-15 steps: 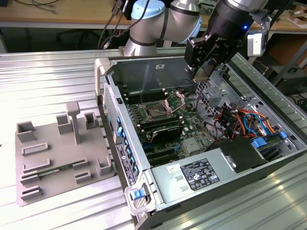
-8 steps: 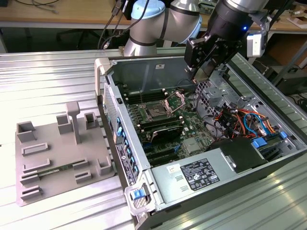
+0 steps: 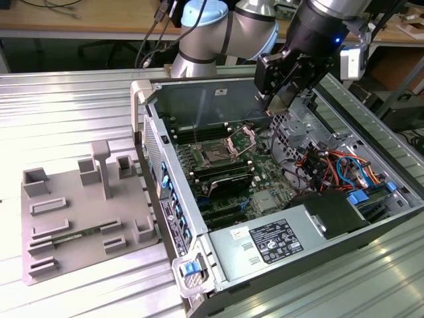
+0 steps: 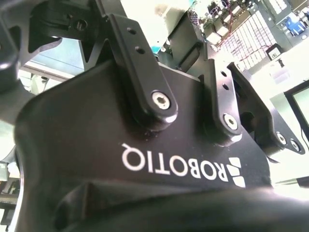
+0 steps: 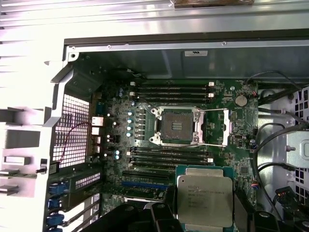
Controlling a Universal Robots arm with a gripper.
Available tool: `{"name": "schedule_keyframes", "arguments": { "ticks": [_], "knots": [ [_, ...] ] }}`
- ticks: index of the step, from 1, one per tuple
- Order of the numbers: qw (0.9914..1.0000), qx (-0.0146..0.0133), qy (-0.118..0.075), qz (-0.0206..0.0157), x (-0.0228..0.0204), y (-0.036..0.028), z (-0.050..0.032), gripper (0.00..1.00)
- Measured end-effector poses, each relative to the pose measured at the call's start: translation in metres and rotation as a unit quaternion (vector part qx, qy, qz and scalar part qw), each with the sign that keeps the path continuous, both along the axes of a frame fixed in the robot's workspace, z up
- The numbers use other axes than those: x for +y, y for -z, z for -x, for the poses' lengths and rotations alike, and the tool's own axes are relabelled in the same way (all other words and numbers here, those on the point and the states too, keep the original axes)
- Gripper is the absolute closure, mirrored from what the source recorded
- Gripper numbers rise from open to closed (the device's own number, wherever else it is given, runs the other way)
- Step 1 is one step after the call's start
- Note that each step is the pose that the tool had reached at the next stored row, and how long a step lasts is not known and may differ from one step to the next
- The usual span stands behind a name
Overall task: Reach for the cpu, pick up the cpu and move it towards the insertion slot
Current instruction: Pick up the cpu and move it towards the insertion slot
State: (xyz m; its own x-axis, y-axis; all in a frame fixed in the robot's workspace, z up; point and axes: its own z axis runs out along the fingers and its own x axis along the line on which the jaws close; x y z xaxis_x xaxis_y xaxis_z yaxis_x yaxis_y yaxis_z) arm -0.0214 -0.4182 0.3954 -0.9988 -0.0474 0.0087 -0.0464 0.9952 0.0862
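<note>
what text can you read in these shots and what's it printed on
Black housing, second wrist view: white brand lettering, upside down, not quoted here.
Top of the cpu, first wrist view: several lines of print, too small to read.
Power supply label, exterior view: too small to read.
Case wall sticker: blurred.

Cpu [image 5: 204, 199] sits between the gripper [image 5: 203, 212] jaws. Insertion slot [image 5: 176, 126] lies beyond the jaws, on the motherboard [image 5: 145, 121], apart from them.
</note>
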Motion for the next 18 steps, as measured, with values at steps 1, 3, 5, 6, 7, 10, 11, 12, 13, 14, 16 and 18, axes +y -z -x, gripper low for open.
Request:
{"name": "schedule_keyframes", "arguments": {
  "ticks": [1,3,5,6,7,10,11,12,13,14,16,18],
  "knots": [
    [1.00000,0.0000,0.000,0.0000,0.0000,0.0002,0.0000,0.45],
    [1.00000,0.0000,0.000,0.0000,-0.0001,0.0007,0.0000,0.45],
    [1.00000,0.0000,0.000,0.0000,-0.0001,0.0009,0.0000,0.45],
    [1.00000,0.0000,0.000,0.0000,-0.0001,0.0011,0.0000,0.45],
    [1.00000,0.0000,0.000,0.0000,-0.0002,0.0013,0.0000,0.45],
    [1.00000,0.0000,0.000,0.0000,-0.0002,0.0019,0.0000,0.45],
    [1.00000,0.0000,0.000,0.0000,-0.0003,0.0026,0.0000,0.45],
    [1.00000,0.0000,0.000,0.0000,-0.0004,0.0032,0.0000,0.45],
    [1.00000,0.0000,0.000,0.0000,-0.0004,0.0033,0.0000,0.45],
    [1.00000,0.0000,0.000,0.0000,-0.0004,0.0035,0.0000,0.45],
    [1.00000,0.0000,0.000,0.0000,-0.0005,0.0038,0.0000,0.45],
    [1.00000,0.0000,0.000,0.0000,-0.0006,0.0043,0.0000,0.45]
  ]
}}
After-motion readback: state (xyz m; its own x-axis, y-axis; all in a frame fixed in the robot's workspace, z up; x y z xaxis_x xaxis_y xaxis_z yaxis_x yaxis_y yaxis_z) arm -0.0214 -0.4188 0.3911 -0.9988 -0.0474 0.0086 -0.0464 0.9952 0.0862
